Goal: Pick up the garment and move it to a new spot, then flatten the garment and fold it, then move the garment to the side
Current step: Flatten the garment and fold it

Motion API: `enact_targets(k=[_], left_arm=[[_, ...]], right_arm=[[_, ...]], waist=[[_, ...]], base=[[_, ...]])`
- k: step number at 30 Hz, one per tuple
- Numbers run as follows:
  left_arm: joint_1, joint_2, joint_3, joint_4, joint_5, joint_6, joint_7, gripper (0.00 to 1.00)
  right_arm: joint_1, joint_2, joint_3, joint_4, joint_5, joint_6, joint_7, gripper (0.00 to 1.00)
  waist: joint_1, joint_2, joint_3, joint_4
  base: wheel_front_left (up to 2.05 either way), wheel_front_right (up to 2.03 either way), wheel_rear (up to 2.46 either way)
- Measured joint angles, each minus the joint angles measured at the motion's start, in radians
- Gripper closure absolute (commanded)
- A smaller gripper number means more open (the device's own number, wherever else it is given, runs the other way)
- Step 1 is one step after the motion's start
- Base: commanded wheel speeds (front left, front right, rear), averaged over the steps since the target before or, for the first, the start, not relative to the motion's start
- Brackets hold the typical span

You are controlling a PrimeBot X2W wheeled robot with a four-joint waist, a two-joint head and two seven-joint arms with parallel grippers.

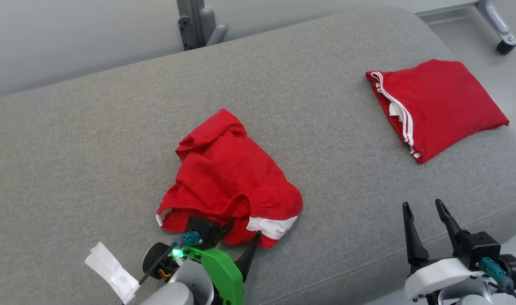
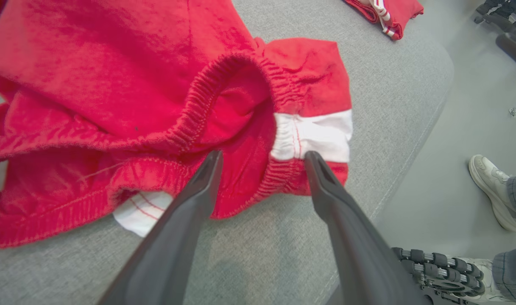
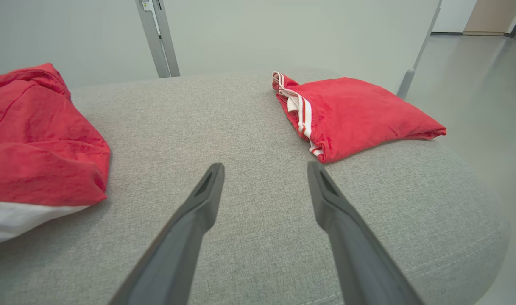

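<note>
A crumpled red garment [image 1: 224, 178] with white trim lies in the middle of the grey cushion [image 1: 325, 127]. My left gripper [image 1: 242, 231] stands open at its near edge. In the left wrist view the garment [image 2: 113, 76] bunches up close, and the left gripper [image 2: 263, 154] has its tips spread on either side of the elastic waistband, pinching nothing. My right gripper [image 1: 423, 205] is open over bare cushion at the lower right. The right wrist view has the right gripper [image 3: 265, 166] pointing between the garment [image 3: 33, 140] and a folded one.
A second red garment [image 1: 436, 106] lies folded near the cushion's far right corner, also the folded piece [image 3: 355, 110]. A metal post [image 1: 194, 21] stands behind the cushion and a caster [image 1: 506, 44] is at top right. A person's shoe [image 2: 493, 190] rests on the floor beside the cushion.
</note>
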Motion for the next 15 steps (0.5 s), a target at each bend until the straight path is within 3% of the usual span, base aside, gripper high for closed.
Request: enact_targets(k=[2,3,5,11,15], left_arm=[[-0.009,0.003,0.005,0.022,-0.005,-0.003,0.007,0.00],[-0.014,0.004,0.005,0.032,-0.006,-0.004,0.008,0.27],[-0.022,0.005,0.008,0.046,-0.016,-0.020,0.016,1.00],[-0.045,0.003,-0.009,0.032,-0.039,-0.062,0.061,1.00],[-0.071,-0.007,0.000,-0.038,-0.049,-0.064,0.075,1.00]], right_arm=[[-0.001,0.000,0.002,0.001,0.004,0.000,0.000,0.00],[-0.001,0.000,0.003,0.002,0.007,0.000,0.000,0.00],[-0.002,0.000,0.005,0.003,0.011,0.000,0.000,0.00],[-0.004,0.000,0.005,0.007,0.018,0.000,0.000,0.00],[-0.004,0.000,0.005,0.010,0.020,0.000,0.000,0.00]], waist=[[0.0000,0.0000,0.005,-0.014],[0.0000,0.0000,0.008,-0.021],[0.0000,0.0000,0.012,-0.034],[0.0000,0.0000,0.015,-0.069],[0.0000,0.0000,0.011,-0.082]], base=[[0.00,0.00,0.00],[0.00,0.00,0.00],[0.00,0.00,0.00],[0.00,0.00,0.00],[0.00,0.00,0.00]])
